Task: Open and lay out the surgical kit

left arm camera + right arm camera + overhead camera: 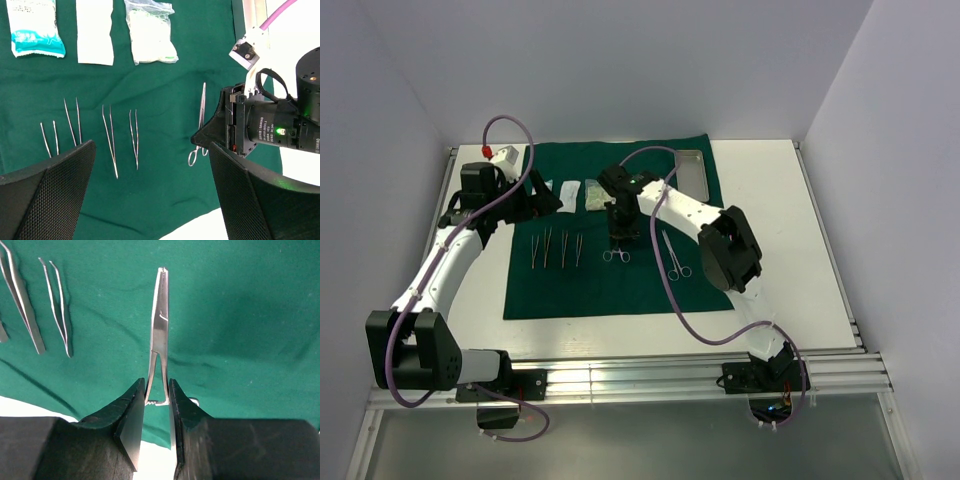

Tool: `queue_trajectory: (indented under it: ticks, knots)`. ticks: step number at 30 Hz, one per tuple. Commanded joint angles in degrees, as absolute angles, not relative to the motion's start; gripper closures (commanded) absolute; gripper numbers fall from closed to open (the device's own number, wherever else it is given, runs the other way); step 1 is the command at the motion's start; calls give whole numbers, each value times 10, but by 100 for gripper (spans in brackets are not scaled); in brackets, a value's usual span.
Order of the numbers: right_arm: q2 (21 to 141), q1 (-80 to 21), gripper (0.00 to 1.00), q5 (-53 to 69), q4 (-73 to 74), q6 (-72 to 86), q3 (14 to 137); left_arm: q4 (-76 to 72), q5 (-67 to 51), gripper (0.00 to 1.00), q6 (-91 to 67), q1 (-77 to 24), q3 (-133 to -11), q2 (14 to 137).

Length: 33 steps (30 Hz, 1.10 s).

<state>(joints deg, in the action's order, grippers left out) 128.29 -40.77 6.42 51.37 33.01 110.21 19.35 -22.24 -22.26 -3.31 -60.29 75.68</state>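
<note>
Right hand (157, 390) pinches clamp (160, 330) handles, clamp held above cloth (240, 315); left hand (152, 145) wide open, empty.

Light in the overhead view is bright, even and diffuse, falling from above. The white walls (620, 60) and table (770, 200) bounce it, so the arms (450, 260) cast only faint, soft-edged shadows on the cloth (610, 290). The fine steel there is small but still clearly visible.

In the left wrist view the cloth and packets (150, 35) are sharp. The left hand (152, 150) is near-black, its fingers (50, 195) slightly soft so near the lens. The table at right is blown out to plain white.

In the right wrist view the clamp (160, 330) is crisp, with a pale sheen along its steel. Creases in the cloth show gentle shading, the right hand (157, 387) is dark, and the table strip at bottom left is overexposed.
</note>
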Motion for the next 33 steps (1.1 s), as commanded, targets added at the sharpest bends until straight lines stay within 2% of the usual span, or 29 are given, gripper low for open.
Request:
queue_trajectory:
  ticks: [1, 10, 15, 18, 19, 21, 22, 28, 33]
  knots:
    - [1291, -417, 100, 50, 525, 355, 1101, 169, -239, 1, -234, -28, -599, 737]
    - [1317, -419, 100, 28, 533, 360, 1109, 162, -245, 1, -238, -24, -587, 735]
    - [1326, -417, 92, 21, 533, 365, 1117, 157, -251, 1, -240, -22, -582, 736]
    - [1332, -417, 84, 24, 533, 367, 1121, 158, -251, 1, -238, -23, -581, 735]
    - [1332, -417, 75, 25, 533, 367, 1122, 158, -251, 1, -239, -22, -580, 735]
    - [1333, -417, 72, 27, 532, 368, 1123, 158, -252, 1, -238, -21, -579, 734]
    - [1332, -417, 64, 27, 532, 368, 1125, 159, -252, 1, -238, -22, -579, 734]
    - [1306, -409, 36, 18, 529, 362, 1130, 157, -260, 1, -236, -21, -584, 739]
    - [1241, -393, 37, 5, 520, 332, 1128, 157, -279, 1, -231, -21, -600, 743]
